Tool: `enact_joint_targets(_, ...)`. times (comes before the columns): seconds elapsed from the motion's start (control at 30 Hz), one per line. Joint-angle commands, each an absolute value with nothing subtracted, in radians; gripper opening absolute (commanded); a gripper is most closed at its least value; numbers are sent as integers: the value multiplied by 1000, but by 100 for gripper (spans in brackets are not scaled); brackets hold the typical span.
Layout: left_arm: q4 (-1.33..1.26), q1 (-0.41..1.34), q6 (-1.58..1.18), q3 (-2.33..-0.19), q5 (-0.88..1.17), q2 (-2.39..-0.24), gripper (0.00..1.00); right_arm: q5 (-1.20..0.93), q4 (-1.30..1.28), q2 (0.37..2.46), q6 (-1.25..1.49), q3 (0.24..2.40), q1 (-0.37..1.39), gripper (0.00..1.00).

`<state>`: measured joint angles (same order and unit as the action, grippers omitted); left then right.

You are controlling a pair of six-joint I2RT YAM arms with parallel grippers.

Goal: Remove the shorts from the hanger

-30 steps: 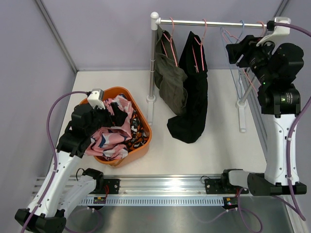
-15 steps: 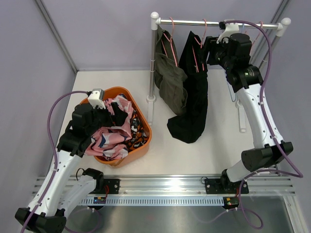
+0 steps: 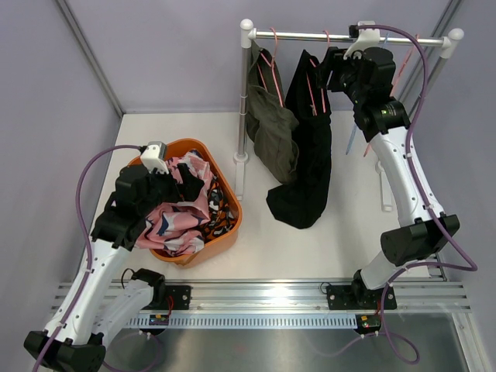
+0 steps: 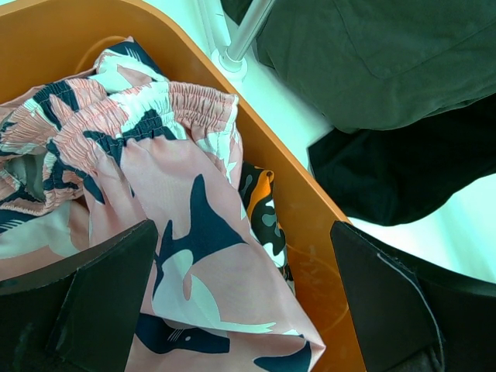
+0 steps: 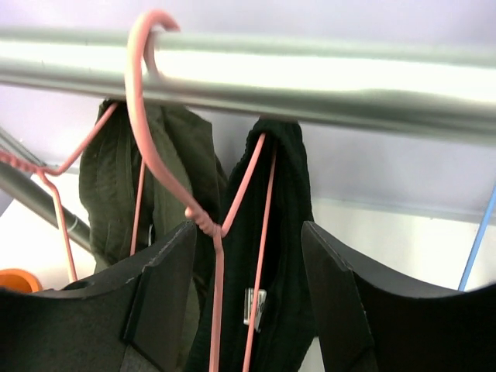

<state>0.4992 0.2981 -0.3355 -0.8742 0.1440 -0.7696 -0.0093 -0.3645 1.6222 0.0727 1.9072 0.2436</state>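
Black shorts (image 3: 306, 151) and olive green shorts (image 3: 270, 128) hang on pink hangers from the rail (image 3: 302, 36). My right gripper (image 3: 328, 74) is open, just below the rail at the black shorts' hanger. In the right wrist view the pink hanger's neck (image 5: 203, 223) and the black shorts (image 5: 275, 256) lie between its spread fingers (image 5: 164, 294), which are not closed on them. Pink patterned shorts (image 3: 180, 221) and camouflage shorts (image 3: 225, 218) lie in the orange basket (image 3: 226, 174). My left gripper (image 3: 183, 177) hovers open over the pink shorts (image 4: 155, 178).
The rack's left post (image 3: 245, 101) stands beside the basket. Empty blue and pink hangers (image 3: 353, 139) dangle right of my right arm, near the rack's right legs (image 3: 385, 186). The black shorts' hem rests on the white table (image 3: 341, 232).
My right arm has swung left from the rail's right end to the black shorts' hanger, and its jaws have widened a little. The left arm has not moved.
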Motion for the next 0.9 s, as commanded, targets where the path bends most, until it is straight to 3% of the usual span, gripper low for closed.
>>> enact_joint_targets(0.0,465,302,-316,-876,146,-775,99,35,-288,1652,57,1943,256,64)
enact_joint_targets(0.6,466,302,-316,-876,146,-781,99,54,-248,1712,51,1977,264,51)
enact_joint_targets(0.87,466,302,-316,-876,144,-781,99,66,-273,1709,41,1988,271,21)
